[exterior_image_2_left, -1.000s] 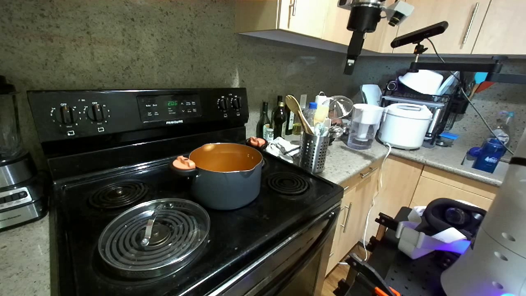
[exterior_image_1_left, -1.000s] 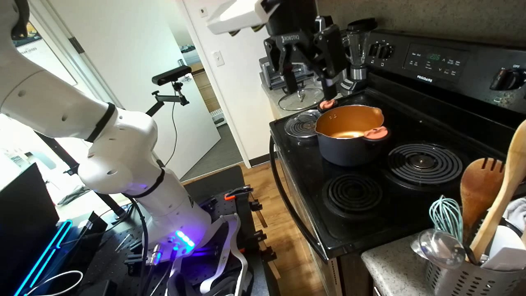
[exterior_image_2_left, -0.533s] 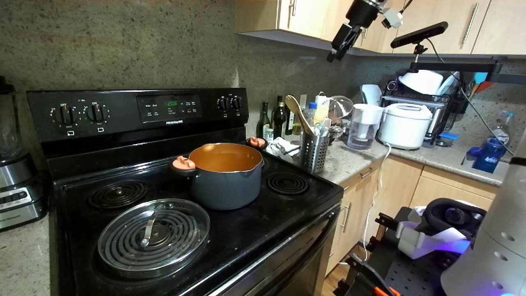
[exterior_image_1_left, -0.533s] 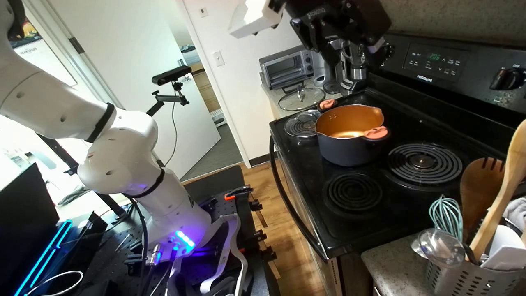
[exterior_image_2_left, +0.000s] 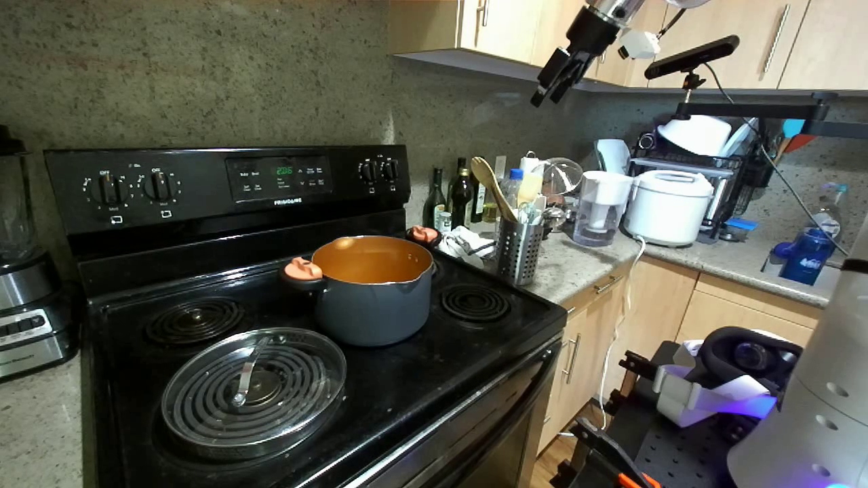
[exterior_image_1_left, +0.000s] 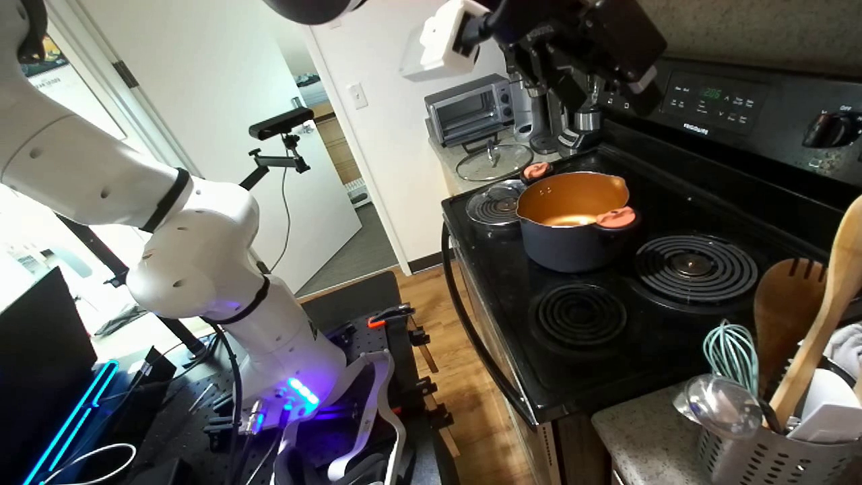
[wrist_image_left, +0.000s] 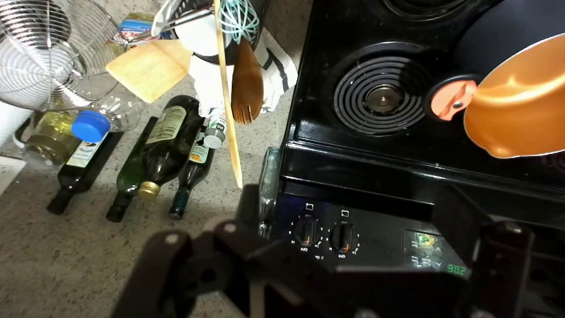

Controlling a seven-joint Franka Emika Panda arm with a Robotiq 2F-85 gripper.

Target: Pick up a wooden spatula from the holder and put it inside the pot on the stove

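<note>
Hanging well above the stove (exterior_image_2_left: 420, 386), the gripper (wrist_image_left: 353, 201) is released, its jaws spread wide. The wooden spatula (wrist_image_left: 150, 67), identified in the wrist view by its broad pale blade, is tilted outward at the holder (exterior_image_2_left: 519, 254), its handle hidden. The pot (exterior_image_2_left: 376, 312) is seated on the stove among the coil burners (exterior_image_2_left: 196, 322), one of which is covered by a glass lid (exterior_image_2_left: 254, 396).

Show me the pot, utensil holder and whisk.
Pot (exterior_image_2_left: 374, 308), in an exterior view, on its outer wall.
Utensil holder (exterior_image_2_left: 520, 253), in an exterior view, on its perforated wall.
Whisk (wrist_image_left: 239, 19), in the wrist view, on its wires.
</note>
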